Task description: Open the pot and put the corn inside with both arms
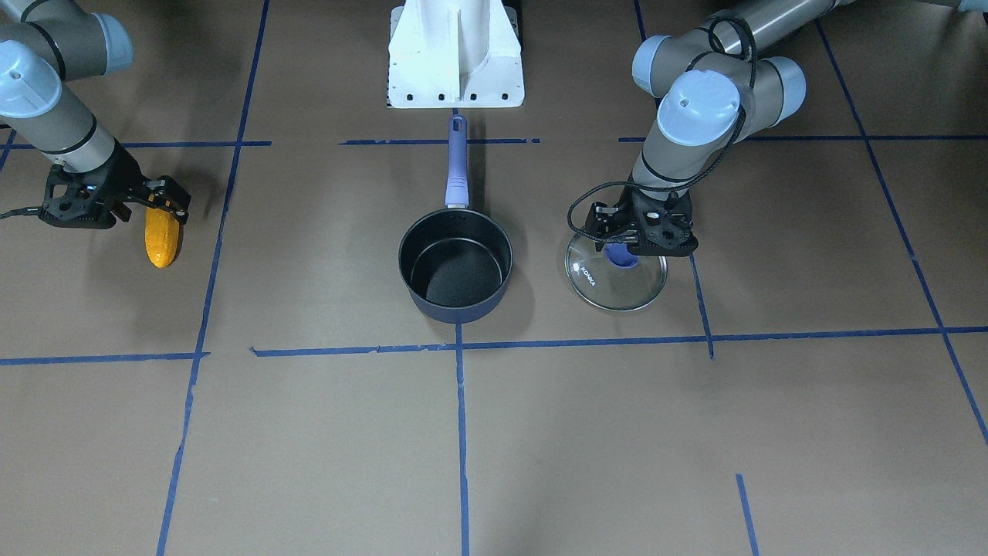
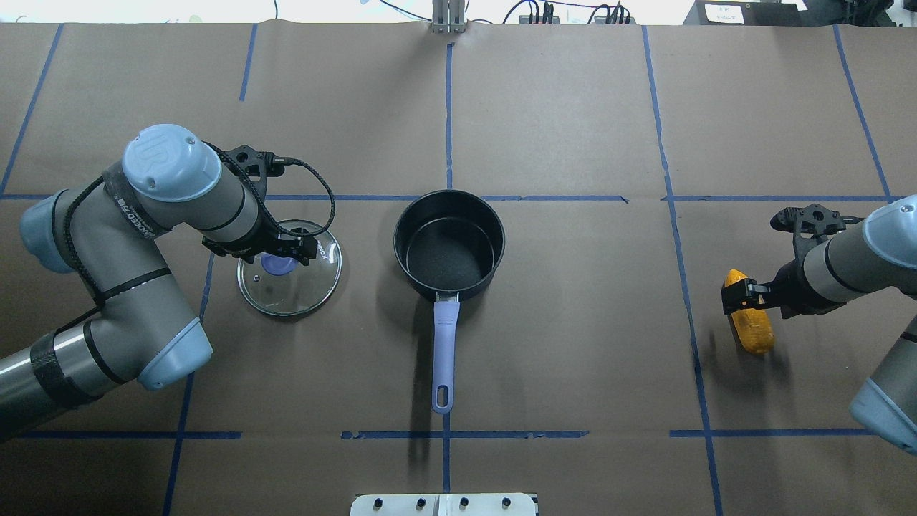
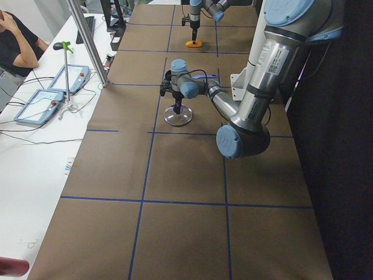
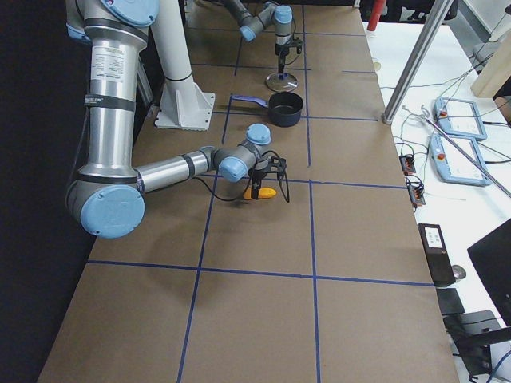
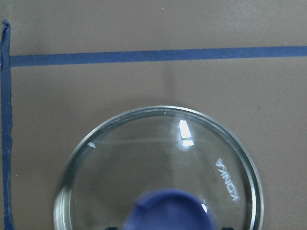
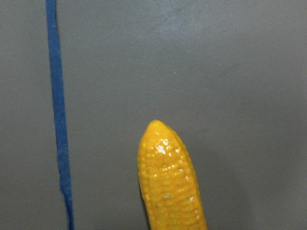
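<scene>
The pot [image 1: 455, 309] stands open at the table's middle, its black inside bare and its purple handle [image 2: 444, 344] pointing at the robot's base. The glass lid [image 2: 290, 294] lies flat on the table to the pot's left in the overhead view. My left gripper [image 2: 278, 254] stands upright over the lid, opening at its purple knob [image 1: 621, 259]. The lid shows in the lower half of the left wrist view [image 5: 158, 158]. My right gripper [image 2: 738, 295] is open just above the orange-yellow corn [image 2: 752, 330], far right of the pot. The corn also shows in the right wrist view [image 6: 170, 191].
The table is brown paper with a blue tape grid [image 1: 463, 344]. The white robot base [image 1: 455, 54] stands behind the pot's handle. Operators' desks with tablets [image 3: 52, 96] run along the table's far side.
</scene>
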`<state>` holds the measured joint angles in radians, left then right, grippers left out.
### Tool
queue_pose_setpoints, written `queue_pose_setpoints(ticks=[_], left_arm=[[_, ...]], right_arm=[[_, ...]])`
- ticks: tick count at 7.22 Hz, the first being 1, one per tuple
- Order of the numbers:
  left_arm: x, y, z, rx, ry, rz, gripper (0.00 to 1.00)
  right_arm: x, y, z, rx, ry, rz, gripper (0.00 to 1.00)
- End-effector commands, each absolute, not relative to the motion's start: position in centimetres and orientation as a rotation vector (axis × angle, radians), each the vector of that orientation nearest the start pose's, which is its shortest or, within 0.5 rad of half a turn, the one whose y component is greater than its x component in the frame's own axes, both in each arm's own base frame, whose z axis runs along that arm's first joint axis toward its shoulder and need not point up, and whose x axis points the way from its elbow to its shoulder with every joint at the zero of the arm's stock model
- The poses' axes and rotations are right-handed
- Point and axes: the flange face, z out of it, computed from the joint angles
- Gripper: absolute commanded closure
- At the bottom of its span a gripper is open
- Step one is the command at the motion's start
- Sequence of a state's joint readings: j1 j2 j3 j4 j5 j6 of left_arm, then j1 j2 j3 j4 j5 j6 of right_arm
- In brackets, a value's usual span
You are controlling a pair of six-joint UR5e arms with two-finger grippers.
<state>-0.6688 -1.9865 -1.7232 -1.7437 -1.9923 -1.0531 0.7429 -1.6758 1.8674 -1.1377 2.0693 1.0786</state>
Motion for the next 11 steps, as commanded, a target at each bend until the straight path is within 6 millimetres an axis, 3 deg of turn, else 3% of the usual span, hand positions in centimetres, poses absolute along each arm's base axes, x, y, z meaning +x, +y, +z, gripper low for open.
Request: queue_pose_setpoints(ticks=[1,3,4,5,6,7,8,9,10,11], left_arm=[[44.2,-46.8,34.0,0.074,0.830,0.012,0.01],[44.2,-46.7,33.9,0.076,0.831,0.012,0.01],[44.1,-46.8,34.0,0.076,0.829,0.010,0.01],[44.1,-46.8,34.0,0.075,0.830,0.007,0.01],[44.1,-46.8,33.9,0.076,0.831,0.008,0.01],[44.1,-46.7,33.7,0.077,0.835,0.009,0.01],[43.4,-46.5,32.5,0.091,0.854,0.012,0.01],[42.3,-46.4,31.0,0.102,0.879,0.012,0.01],[41.1,-45.7,30.9,0.077,0.906,0.020,0.01],[39.2,-46.5,30.7,0.089,0.913,-0.002,0.01]], right_arm=[[-29.2,-37.7,52.9,-0.049,-0.768,0.073,0.00],[-29.6,-37.6,53.0,-0.039,-0.757,0.071,0.07],[-29.7,-37.7,53.2,-0.041,-0.754,0.072,0.18],[-30.0,-37.7,53.2,-0.041,-0.755,0.069,0.55],[-30.0,-37.7,53.0,-0.039,-0.757,0.068,0.80],[-30.0,-37.9,52.8,-0.034,-0.762,0.067,0.96],[-30.0,-37.9,52.1,-0.026,-0.771,0.065,0.99],[-29.4,-37.6,50.2,-0.005,-0.800,0.058,0.99],[-28.0,-38.2,48.0,0.030,-0.833,0.073,0.99],[-26.8,-38.7,46.0,0.052,-0.854,0.088,0.99]])
